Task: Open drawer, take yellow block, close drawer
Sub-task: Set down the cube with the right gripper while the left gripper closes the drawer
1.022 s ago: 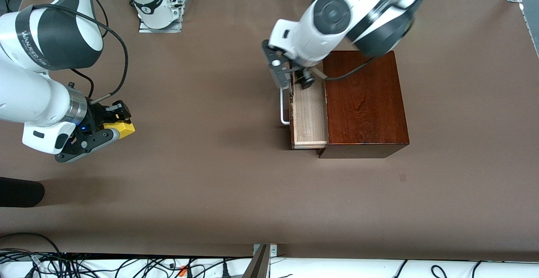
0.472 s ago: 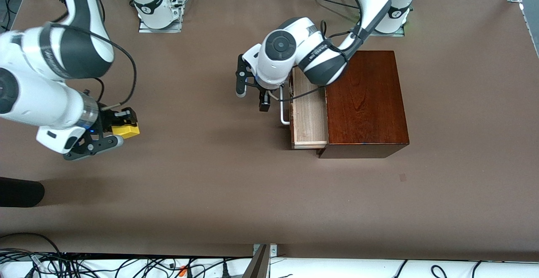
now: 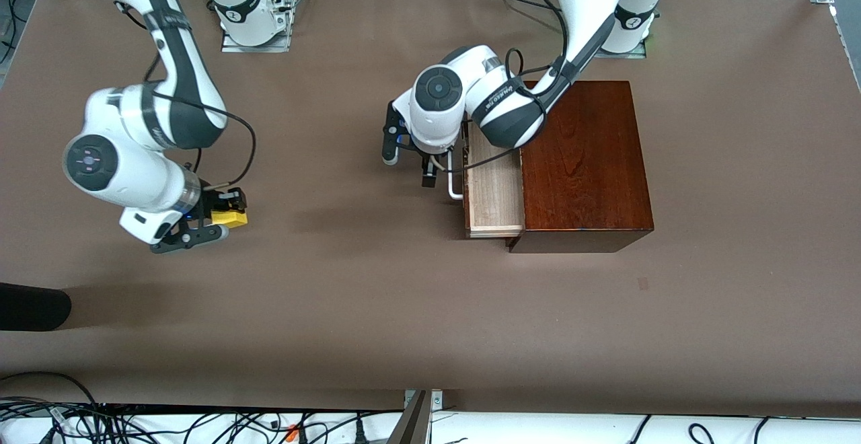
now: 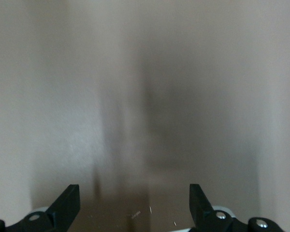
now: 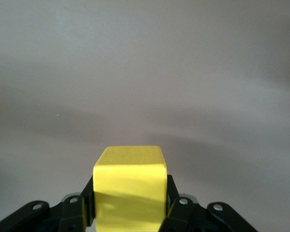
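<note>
The drawer [image 3: 494, 185] is standing open, the left gripper [image 3: 410, 161] spread beside its handle [image 3: 455, 181], likely for closing; the right gripper [image 3: 214, 218] is clamping the block [image 3: 229, 218] clear over the table [image 3: 336, 282].

Both arms: glossy white shells, dark grey-black joint bands, round grey end caps at elbows. Grey lettering on dark band of left arm, frame centre. Black cable loops along each forearm to wrist. Silver ring at right arm's wrist, frame left. Right gripper [image 3: 216, 216] and left gripper [image 3: 409, 161]: black bodies, black fingers [image 4: 67, 205], small silver screw heads. Red fittings near bases, frame top.
</note>
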Robot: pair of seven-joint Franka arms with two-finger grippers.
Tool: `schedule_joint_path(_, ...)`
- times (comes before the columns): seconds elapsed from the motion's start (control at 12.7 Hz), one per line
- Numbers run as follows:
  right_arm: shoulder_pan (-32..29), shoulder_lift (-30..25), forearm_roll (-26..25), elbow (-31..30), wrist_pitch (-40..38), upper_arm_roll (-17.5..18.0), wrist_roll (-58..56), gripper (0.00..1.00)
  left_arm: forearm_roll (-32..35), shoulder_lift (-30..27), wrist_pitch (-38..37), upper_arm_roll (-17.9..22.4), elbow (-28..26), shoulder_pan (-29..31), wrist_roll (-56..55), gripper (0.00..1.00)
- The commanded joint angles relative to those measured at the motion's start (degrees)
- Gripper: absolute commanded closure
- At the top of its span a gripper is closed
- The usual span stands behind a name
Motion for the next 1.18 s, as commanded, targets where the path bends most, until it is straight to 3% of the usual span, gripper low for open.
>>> schedule_joint_path(0.0, -0.43, 3.35, 0.12, -2.06, 5.85, -0.41, 2.75, 0.92, 2.20, -1.07, -4.99, 0.12, -0.01, 1.14, 1.29, 0.00)
schedule_joint_path(0.31, -0.51, 9.77, 0.30, -2.50, 13.86, -0.85, 5.22, 0.88, 6.41, -1.25, -10.18, 0.03, 0.08, 2.20, 1.29, 0.00)
schedule_joint_path(0.63, -1.12, 11.45, 0.74, -4.43, 16.59, -1.91, 6.28, 0.58, 9.94, -2.13, -16.51, 0.12, 0.43, 4.13, 1.37, 0.00)
schedule_joint_path(0.71, -1.22, 11.19, 0.74, -4.44, 16.51, -1.99, 6.10, 0.20, 9.94, -2.22, -17.05, 0.12, 0.43, 4.66, 1.37, 0.00)
schedule_joint_path(0.79, -1.22, 10.75, 0.65, -4.44, 15.99, -1.99, 6.10, 0.00, 10.12, -2.22, -17.22, 0.12, 0.43, 5.18, 1.46, 0.00)
schedule_joint_path(1.1, -1.22, 4.97, 0.56, -4.44, 15.81, -1.91, 5.92, 0.00, 12.93, -2.31, -18.19, 0.03, 0.43, 5.63, 1.37, 0.00)
